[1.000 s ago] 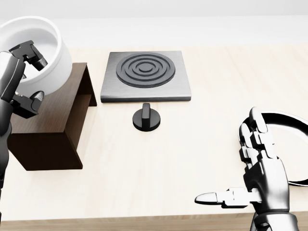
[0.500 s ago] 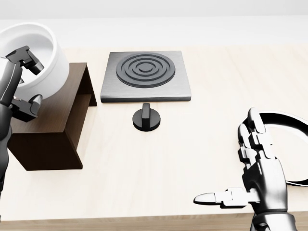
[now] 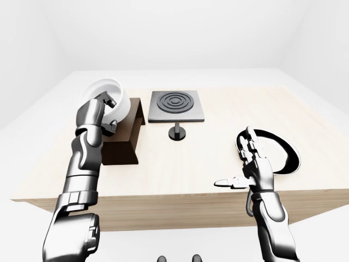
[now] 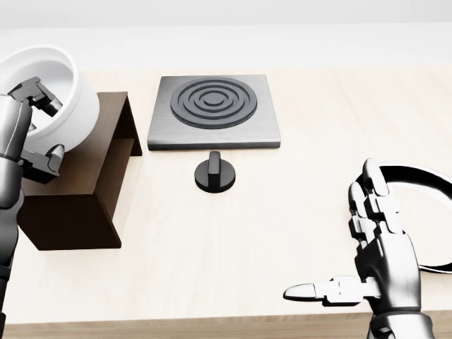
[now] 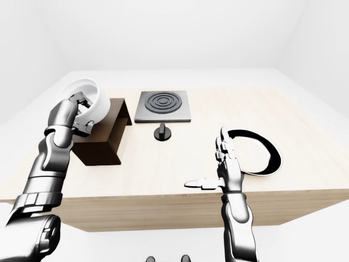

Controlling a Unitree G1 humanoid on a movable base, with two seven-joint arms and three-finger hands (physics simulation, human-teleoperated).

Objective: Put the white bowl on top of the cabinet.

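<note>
Now the table [image 4: 296,176] carries it all: the dark cabinet [image 4: 74,205] at the left, the stove plate [image 4: 215,113] far of centre with its knob [image 4: 215,173] just nearer, a black ring [image 4: 431,183] at the right. The bowl [image 4: 60,85] has sunk over the last second and sits tilted at the cabinet's far top; contact is my guess. The left hand [image 4: 35,127] stays clamped on its rim, so release remains. The right hand [image 4: 371,247] hovers, fingers raised together and thumb out, empty.

No text, label, brand, number or sign can be read anywhere in these views
</note>
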